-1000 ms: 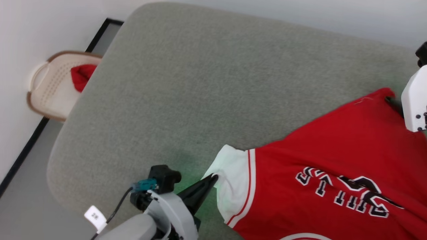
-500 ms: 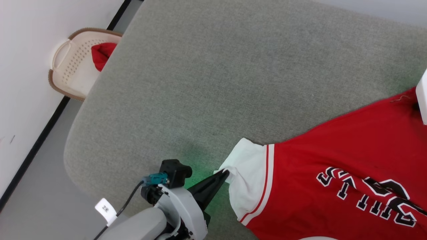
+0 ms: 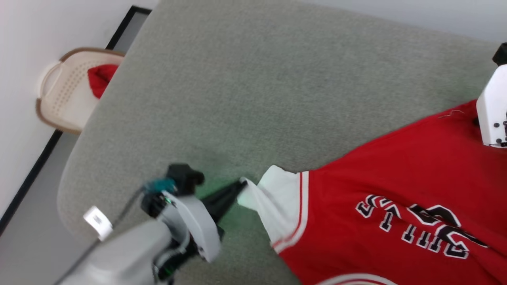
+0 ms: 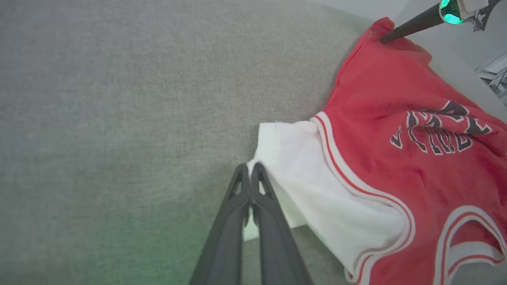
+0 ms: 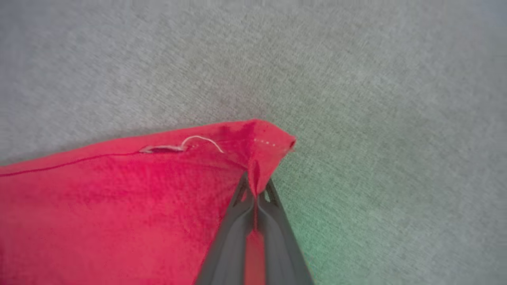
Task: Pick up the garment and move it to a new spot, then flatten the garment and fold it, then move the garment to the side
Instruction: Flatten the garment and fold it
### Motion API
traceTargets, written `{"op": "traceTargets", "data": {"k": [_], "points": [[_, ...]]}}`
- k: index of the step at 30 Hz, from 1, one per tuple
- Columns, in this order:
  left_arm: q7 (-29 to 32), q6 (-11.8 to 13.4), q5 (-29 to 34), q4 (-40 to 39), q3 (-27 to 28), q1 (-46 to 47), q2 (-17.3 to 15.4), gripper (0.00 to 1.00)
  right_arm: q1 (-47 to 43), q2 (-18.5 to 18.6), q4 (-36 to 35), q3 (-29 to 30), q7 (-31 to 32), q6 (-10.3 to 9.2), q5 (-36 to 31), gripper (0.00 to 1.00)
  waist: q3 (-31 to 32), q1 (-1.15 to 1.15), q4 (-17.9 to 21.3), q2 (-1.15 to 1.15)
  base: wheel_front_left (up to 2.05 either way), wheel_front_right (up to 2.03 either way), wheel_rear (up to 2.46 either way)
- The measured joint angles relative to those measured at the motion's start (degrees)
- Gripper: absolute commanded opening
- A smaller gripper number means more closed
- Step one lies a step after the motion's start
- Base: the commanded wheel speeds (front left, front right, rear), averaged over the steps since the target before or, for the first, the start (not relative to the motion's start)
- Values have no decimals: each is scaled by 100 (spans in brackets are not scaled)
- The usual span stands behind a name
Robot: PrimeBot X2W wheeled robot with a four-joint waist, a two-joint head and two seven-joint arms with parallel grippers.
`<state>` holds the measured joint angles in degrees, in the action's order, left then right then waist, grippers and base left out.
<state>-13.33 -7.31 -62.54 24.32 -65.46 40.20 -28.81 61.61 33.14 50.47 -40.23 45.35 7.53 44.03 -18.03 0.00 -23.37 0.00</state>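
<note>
Jaws both clamped on the garment [image 3: 396, 166]: left gripper [image 4: 249, 168] pinches its white sleeve [image 4: 317, 178], right gripper [image 5: 257, 182] a red corner, garment spread on the grey pad [image 3: 237, 79]. Flattening, I judge; next I pull both apart evenly.

1 garment [image 3: 396, 174] at 4 o'clock in head view; 1 white sleeve [image 3: 277, 198] showing; 2 grippers, left gripper [image 3: 241, 183] and right gripper [image 5: 255, 182]; 1 grey padded table [image 3: 257, 79]; 1 beige basket [image 3: 55, 105] at 10 o'clock; 1 red cloth [image 3: 99, 79] inside.
</note>
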Motion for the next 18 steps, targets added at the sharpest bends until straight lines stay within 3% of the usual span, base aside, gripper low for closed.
{"op": "traceTargets", "data": {"k": [10,18], "points": [[1244,25,-249,-32,269,1449,-762,0,281,35,-747,-274,-660,-1,126,0,467,0,506,0,0,0,0],[2085,56,-167,27,438,2676,-1035,0,632,-26,-1055,-187,-1561,-1,-29,0,877,0,989,0,0,0,0]]}}
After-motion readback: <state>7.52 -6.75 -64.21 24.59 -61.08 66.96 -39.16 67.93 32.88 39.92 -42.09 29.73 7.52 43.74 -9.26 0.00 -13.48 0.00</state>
